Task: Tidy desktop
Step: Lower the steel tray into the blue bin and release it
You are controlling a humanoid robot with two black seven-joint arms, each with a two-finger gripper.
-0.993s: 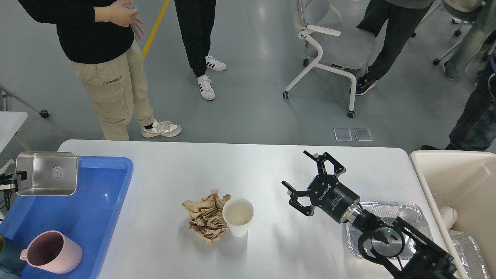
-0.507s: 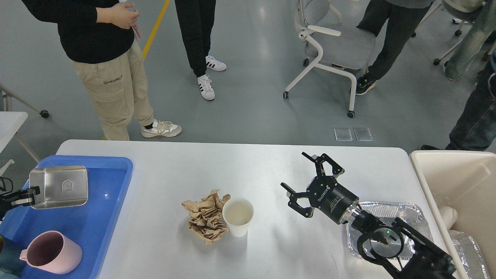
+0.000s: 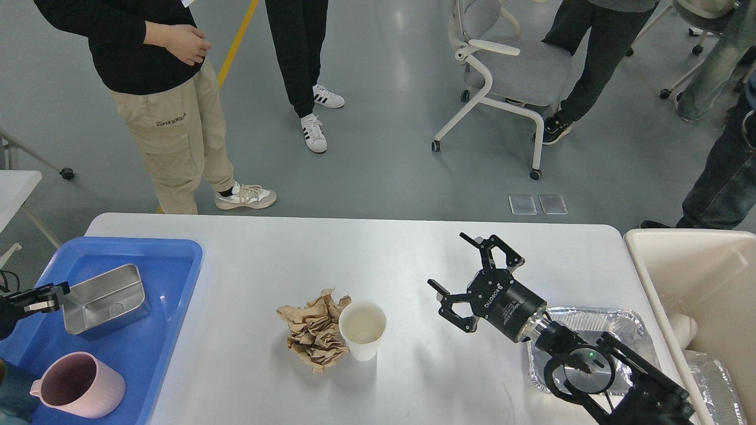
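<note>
A: Left hand (image 3: 50, 297) at the frame's left edge grips the steel tin (image 3: 105, 298), tilted over the blue tray (image 3: 171, 277) beside the pink mug (image 3: 77, 383). Right hand (image 3: 466, 277) hovers spread open, empty.

B: Left to do?

A: Crumpled paper (image 3: 313, 336), paper cup (image 3: 362, 329) mid-worktop (image 3: 354, 248); foil tray (image 3: 626, 324) lower right, near the cream bin (image 3: 679, 260). Onlookers stand along the top.

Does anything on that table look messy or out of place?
Yes: a crumpled brown paper wad lies mid-desktop, touching a white paper cup. The steel tin sits tilted in the blue tray.
</note>
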